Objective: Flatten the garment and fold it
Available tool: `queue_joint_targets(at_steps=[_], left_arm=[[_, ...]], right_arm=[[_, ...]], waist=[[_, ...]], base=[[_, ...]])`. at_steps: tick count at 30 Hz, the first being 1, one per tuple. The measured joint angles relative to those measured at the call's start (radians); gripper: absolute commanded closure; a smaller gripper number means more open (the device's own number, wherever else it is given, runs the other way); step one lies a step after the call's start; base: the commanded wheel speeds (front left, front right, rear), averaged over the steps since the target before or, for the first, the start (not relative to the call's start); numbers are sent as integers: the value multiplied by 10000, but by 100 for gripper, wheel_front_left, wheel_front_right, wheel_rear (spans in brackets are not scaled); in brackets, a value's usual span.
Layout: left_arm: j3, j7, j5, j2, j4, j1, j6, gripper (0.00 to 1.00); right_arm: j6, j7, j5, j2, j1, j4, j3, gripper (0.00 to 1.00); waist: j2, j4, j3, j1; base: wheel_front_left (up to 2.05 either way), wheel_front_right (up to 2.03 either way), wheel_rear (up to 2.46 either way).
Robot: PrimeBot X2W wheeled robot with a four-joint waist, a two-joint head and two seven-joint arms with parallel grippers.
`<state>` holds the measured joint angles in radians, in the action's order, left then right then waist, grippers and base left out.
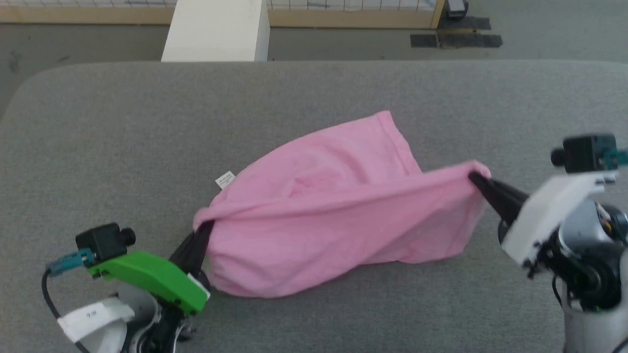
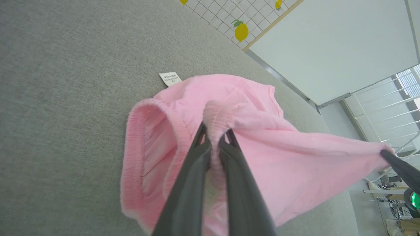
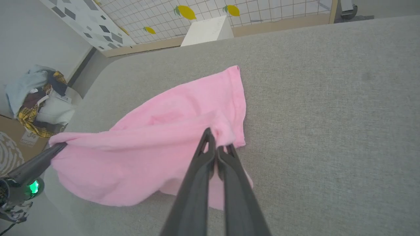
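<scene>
The light pink, thin, soft cloth garment [image 1: 333, 215] lies bunched in the middle of the grey fabric-covered table [image 1: 314, 88]; its upper edge is stretched into a taut ridge between the two grippers, raised off the surface; the left gripper [image 1: 205, 228], at the garment's eight o'clock, is clamped on the gathered elastic waistband [image 2: 133, 144], with cloth pinched between its long dark fingers; the right gripper [image 1: 478, 179], at three o'clock, is closed tight on a corner of the pink cloth; a small white tag [image 1: 225, 180] sticks out at ten o'clock; a hemmed end [image 1: 387, 127] lies flat toward one o'clock; a white rectangular block [image 1: 216, 29] stands beyond the table at eleven o'clock.
</scene>
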<state>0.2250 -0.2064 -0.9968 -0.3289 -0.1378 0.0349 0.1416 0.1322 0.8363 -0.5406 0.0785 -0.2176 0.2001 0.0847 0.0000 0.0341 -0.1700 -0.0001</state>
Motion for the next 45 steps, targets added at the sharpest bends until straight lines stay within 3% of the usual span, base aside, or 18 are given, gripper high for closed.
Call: queue_joint_targets(at_steps=[8, 20, 31, 36, 37, 38, 41, 45], left_arm=[[-263, -35, -412, 326, 926, 1291, -82, 100], [-249, -31, -441, 466, 2132, 2621, -604, 100], [-127, 65, -441, 602, 2452, 3199, -909, 100], [-125, 130, -453, 671, 2598, 3367, -972, 100], [-138, 159, -527, 719, 2661, 3381, -976, 22], [-155, 201, -537, 729, 2681, 3380, -976, 0], [-343, 470, -583, 748, 2642, 3366, -968, 0], [-834, 1588, -288, 669, 2290, 3290, -982, 0]], right_arm=[[0, -949, 1538, 132, -2766, -2731, -767, 100], [0, -2439, 2650, -115, -5541, -6481, -892, 100], [2, -3103, 4161, -295, -7106, -8688, 92, 100], [2, -3289, 4293, -303, -7500, -9405, 84, 97], [2, -3601, 3981, -291, -7570, -9693, -159, 0], [0, -3760, 3783, -291, -7570, -9758, -230, 0], [0, -4251, 3290, -293, -7565, -9798, -380, 0], [0, -5273, 2861, -291, -7292, -9476, -138, 0]], waist=[[0, 284, -988, 0], [0, 961, -2273, 0], [0, 1427, -2996, 1], [0, 1501, -3138, 1], [0, 1490, -3060, 1], [0, 1484, -3005, 1], [0, 1459, -2778, 1], [0, 1385, -2230, 1]], base=[[0, 0, 0], [0, 0, 0], [0, 0, 0], [0, 0, 0], [0, 0, 0], [0, 0, 0], [0, 0, 0], [0, 0, 0]])
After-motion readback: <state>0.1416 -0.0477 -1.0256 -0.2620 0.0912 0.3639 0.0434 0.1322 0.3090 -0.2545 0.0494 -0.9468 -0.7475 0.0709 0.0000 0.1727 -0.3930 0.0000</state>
